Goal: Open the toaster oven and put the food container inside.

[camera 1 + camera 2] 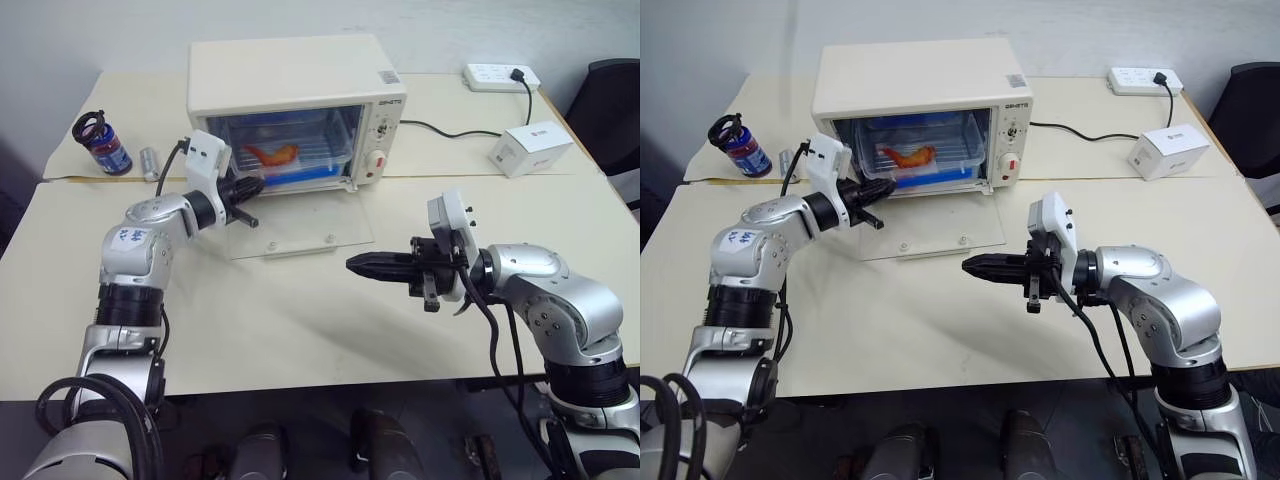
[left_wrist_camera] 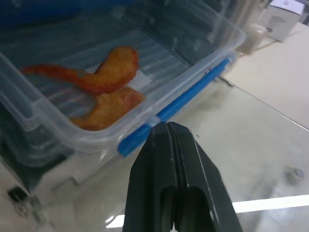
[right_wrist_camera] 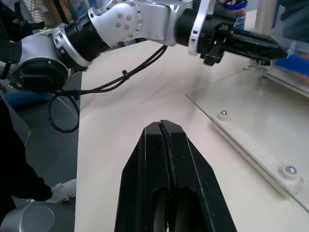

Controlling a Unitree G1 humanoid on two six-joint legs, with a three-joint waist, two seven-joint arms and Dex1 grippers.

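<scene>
The food container [image 1: 290,152] sits inside the open toaster oven [image 1: 296,98] — left claw [image 1: 254,186] closed, empty, at its front; right claw [image 1: 358,264] closed, empty.

A lab or office: pale tables [image 1: 300,330], power strip [image 1: 500,76], black chair [image 1: 612,105].

Even, soft room light falls from overhead, bright without harshness, and shadows on the desk [image 1: 300,330] stay faint and short. The lowered glass door [image 1: 300,230] shows a pale sheen, with a white streak of glare at five o'clock in the left wrist view. There the left hand [image 2: 166,126] looks soft and blurred up close.
</scene>
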